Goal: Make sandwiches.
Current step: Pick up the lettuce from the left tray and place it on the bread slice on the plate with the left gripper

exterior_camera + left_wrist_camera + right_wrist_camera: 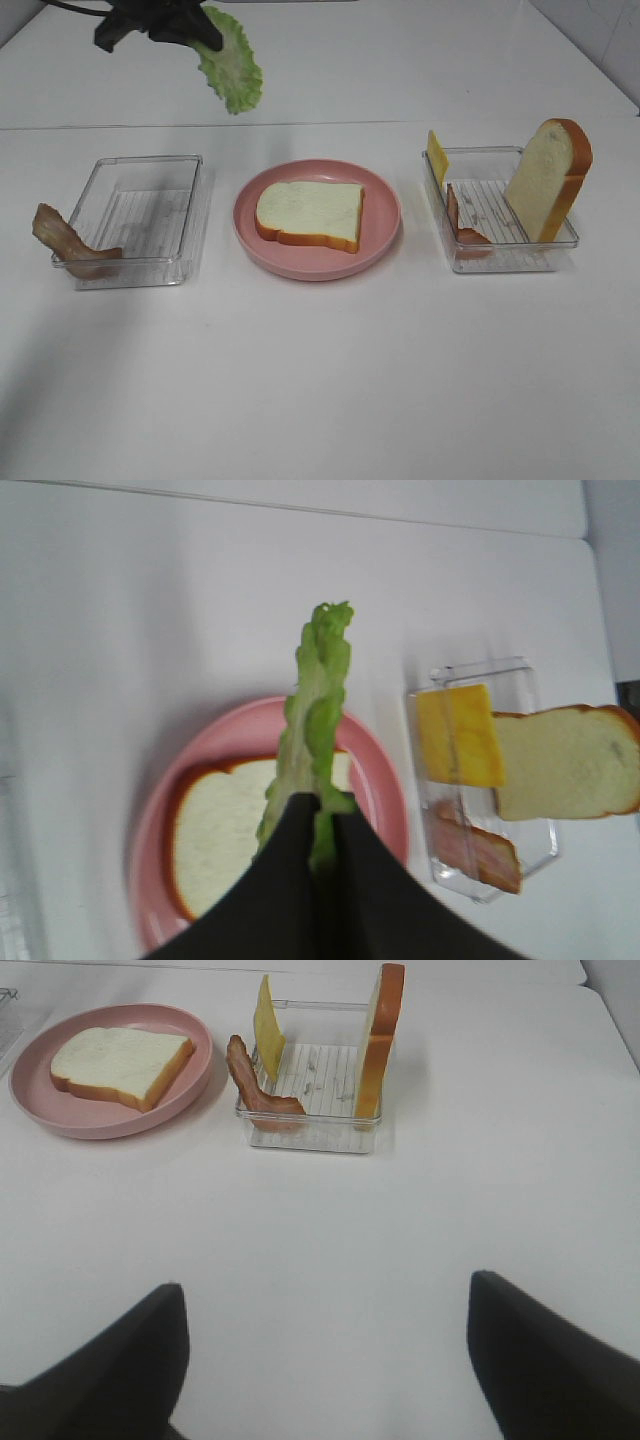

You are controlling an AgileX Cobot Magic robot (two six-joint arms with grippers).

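One bread slice (308, 214) lies flat on the pink plate (385, 225) at the table's middle; it also shows in the left wrist view (225, 835) and the right wrist view (118, 1060). My left gripper (200, 25) is shut on a green lettuce leaf (232, 62) and holds it high, behind and left of the plate; the leaf (317, 720) hangs over the bread in the left wrist view. My right gripper (325, 1360) is open and empty, high over the table in front of the right tray (310, 1130).
The right clear tray (500, 258) holds an upright bread slice (547, 180), a yellow cheese slice (437, 155) and a bacon strip (463, 220). The left clear tray (140, 270) has a bacon strip (70, 242) draped over its front left corner.
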